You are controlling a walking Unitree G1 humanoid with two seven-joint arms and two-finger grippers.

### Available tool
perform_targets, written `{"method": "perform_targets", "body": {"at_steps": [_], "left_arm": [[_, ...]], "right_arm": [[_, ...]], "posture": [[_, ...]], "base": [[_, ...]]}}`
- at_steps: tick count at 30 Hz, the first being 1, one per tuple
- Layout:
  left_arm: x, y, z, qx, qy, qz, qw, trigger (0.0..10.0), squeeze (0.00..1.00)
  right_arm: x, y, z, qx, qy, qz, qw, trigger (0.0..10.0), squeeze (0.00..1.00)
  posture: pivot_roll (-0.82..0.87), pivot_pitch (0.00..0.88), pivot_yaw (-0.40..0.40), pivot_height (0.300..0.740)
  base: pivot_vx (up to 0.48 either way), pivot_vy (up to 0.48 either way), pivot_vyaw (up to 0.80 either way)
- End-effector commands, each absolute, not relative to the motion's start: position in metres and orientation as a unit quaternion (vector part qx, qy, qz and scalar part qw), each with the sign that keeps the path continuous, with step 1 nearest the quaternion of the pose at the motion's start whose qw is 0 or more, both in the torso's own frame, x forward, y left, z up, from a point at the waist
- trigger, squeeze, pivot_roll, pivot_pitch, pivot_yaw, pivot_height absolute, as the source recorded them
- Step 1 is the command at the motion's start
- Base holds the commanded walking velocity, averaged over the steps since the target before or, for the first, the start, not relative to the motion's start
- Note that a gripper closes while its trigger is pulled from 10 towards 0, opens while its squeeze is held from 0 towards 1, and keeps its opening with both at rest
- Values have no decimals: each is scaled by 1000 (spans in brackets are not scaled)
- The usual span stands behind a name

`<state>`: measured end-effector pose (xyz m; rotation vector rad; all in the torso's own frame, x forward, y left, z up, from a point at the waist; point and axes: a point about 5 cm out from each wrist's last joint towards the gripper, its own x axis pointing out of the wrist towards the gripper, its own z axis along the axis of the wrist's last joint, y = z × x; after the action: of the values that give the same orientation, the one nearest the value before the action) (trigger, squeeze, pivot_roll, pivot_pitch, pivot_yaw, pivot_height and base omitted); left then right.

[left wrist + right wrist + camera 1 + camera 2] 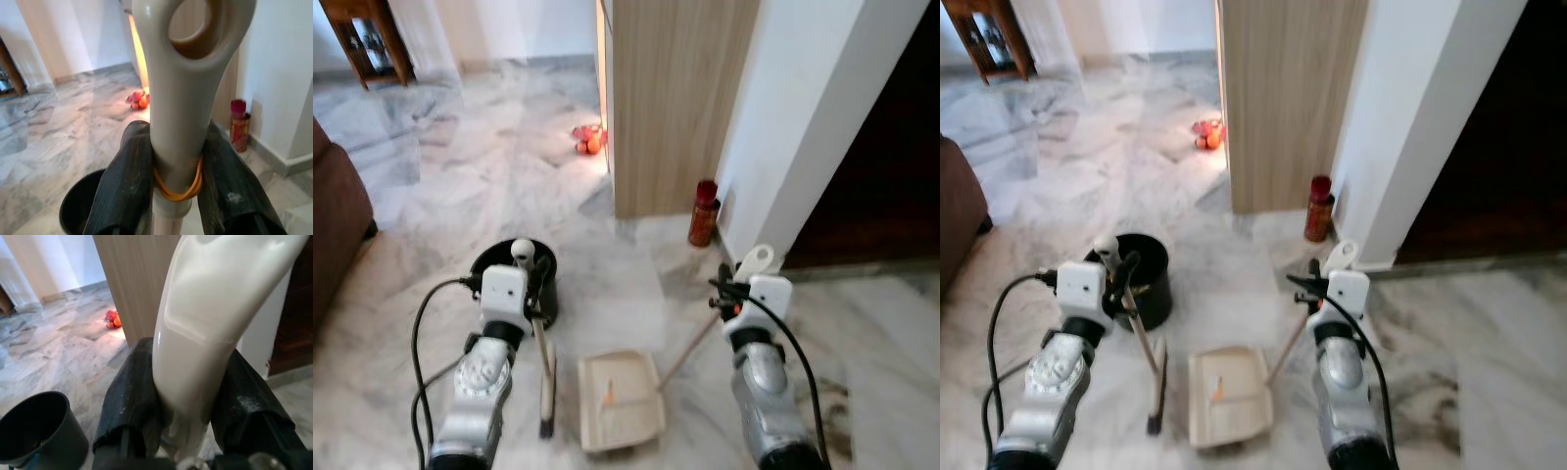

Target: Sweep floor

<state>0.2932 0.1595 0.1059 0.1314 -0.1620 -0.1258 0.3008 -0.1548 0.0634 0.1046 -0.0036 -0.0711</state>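
My left gripper (176, 196) is clamped on the top of the broom handle (183, 98), both black fingers (122, 191) pressed to the cream plastic just under its hanging hole, where an orange rubber band (177, 188) rings the shaft. My right gripper (188, 406) is closed the same way round the dustpan handle (210, 318), near its upper end.

Below and ahead of my left gripper the broom (546, 377) slants down to its dark bristles on the floor; the dustpan (619, 401) lies flat between my two arms, a small orange scrap in it. Both tools look light, stiff, smooth plastic. I judge the glossy handles could twist in my hold, so gripping high gives reach but little leverage on the bristles.

Just beyond my left gripper stands a black bin (514, 279). The marble floor (489, 166) is polished, pale and veined, likely slick. Farther ahead a wooden panel (675, 98) and white wall (803, 108) form a corner with a red can (703, 213) at its foot, and round orange and red objects lie well beyond.
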Motion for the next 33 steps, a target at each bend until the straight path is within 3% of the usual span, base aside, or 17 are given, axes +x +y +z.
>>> {"method": "perform_targets", "body": {"at_steps": [1, 33], "left_arm": [[296, 164, 114, 66, -96, -56, 992, 10000, 0], [296, 165, 115, 66, -94, -55, 992, 10000, 0]], "right_arm": [[307, -152, 75, 48, -26, -30, 998, 10000, 0], [307, -149, 75, 42, -26, -20, 999, 10000, 0]], "posture": [[144, 46, 10, 740], [146, 51, 9, 740]], "base": [[0, 300, 0], [0, 299, 18]]}}
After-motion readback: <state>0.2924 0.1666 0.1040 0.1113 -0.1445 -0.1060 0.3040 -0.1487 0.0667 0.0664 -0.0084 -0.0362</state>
